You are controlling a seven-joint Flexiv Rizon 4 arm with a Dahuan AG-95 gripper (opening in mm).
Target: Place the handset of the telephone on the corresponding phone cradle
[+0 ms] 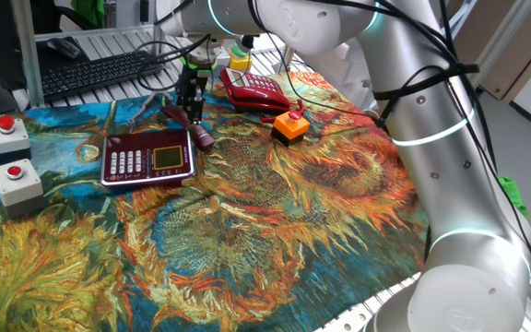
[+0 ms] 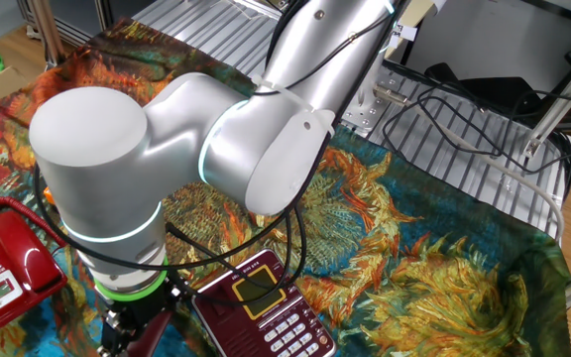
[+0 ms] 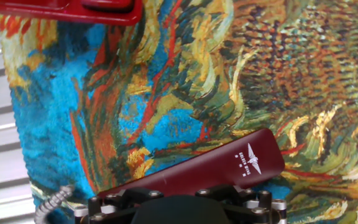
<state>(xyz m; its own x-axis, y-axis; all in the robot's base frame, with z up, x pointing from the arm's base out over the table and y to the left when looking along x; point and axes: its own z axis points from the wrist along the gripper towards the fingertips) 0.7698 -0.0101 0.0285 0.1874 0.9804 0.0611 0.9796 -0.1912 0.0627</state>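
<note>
Gripper (image 1: pixel 192 108) low over the handset (image 1: pixel 188 125), jaws either side of it, grip not discernible, handset lay on the counter (image 1: pixel 275 231) just beyond the phone cradle (image 1: pixel 147 157), off it

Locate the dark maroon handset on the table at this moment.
In one fixed view the handset lies on the sunflower cloth just beyond the phone cradle, below the gripper, with the bright red telephone further back.
</note>
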